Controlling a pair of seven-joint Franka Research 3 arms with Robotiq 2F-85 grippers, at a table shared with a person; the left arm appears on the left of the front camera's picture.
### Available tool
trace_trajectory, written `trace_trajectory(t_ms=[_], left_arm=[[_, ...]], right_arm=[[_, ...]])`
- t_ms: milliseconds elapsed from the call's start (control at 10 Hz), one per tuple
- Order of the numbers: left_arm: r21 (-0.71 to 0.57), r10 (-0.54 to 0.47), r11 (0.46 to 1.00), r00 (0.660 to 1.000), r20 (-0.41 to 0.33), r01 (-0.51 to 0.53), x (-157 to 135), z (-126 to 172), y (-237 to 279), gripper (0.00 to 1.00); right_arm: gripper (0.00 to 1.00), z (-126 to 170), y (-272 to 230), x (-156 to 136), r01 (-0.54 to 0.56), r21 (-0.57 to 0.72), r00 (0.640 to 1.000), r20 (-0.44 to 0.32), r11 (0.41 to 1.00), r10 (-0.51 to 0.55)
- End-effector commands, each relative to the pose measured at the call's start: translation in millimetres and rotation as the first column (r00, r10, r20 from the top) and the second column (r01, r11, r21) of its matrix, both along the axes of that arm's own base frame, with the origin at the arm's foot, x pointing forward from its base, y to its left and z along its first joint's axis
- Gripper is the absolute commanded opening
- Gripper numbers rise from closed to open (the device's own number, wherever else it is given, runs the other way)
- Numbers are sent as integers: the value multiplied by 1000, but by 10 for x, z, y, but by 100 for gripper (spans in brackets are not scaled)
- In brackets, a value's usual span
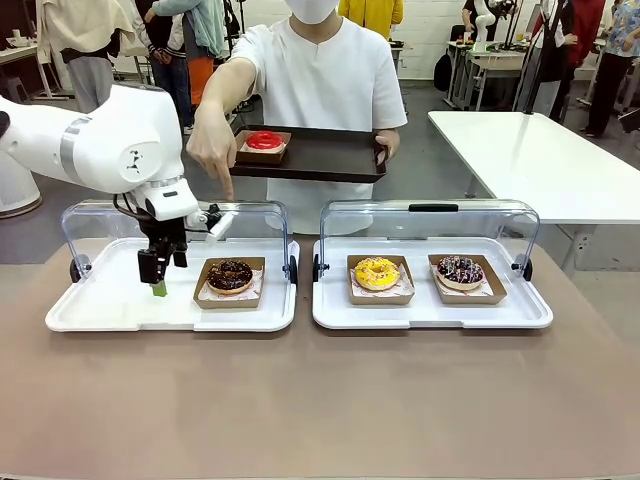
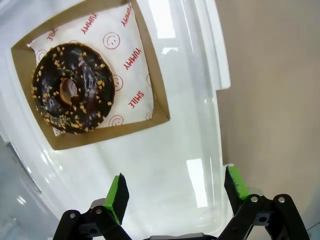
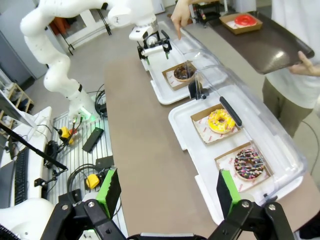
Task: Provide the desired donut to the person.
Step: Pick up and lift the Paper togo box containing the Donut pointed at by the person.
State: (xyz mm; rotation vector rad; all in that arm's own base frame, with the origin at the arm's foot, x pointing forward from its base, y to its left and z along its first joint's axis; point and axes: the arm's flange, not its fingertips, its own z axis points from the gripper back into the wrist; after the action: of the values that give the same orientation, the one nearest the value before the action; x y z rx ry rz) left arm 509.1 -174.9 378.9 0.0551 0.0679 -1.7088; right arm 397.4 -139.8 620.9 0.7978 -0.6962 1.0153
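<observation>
Fingers spread, left gripper over white tray.
Chocolate donut just beside; person's hand points down.

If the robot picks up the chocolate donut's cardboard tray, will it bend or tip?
The thin cardboard tray would probably flex if squeezed hard. Being low and flat, it likely won't tip. The chocolate donut rests on paper and might slide.

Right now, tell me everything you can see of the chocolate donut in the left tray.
The chocolate donut is a whole dark-glazed ring speckled with pale nut crumbs. It lies flat on printed paper in a brown cardboard box, on the left white tray, its clear lid raised. Only the paper touches it.
</observation>
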Motion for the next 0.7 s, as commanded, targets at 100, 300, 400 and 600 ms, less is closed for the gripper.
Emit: trace_trajectory(t_ms=[100,300,400,600], left_arm=[[88,-15,996,992,125,4,-230,-164,-364,100],[30,-22,999,991,129,18,-196,-237,-428,100],[-4,-21,1000,992,124,21,-165,-279,-421,100],[-56,7,998,993,116,-1,-80,-336,-401,100]], right_arm=[[100,-3,5,0,-6,8,1000,3,1000,6],[100,-3,5,0,-6,8,1000,3,1000,6],[100,-3,5,0,-6,8,1000,3,1000,6],[100,-3,5,0,-6,8,1000,3,1000,6]])
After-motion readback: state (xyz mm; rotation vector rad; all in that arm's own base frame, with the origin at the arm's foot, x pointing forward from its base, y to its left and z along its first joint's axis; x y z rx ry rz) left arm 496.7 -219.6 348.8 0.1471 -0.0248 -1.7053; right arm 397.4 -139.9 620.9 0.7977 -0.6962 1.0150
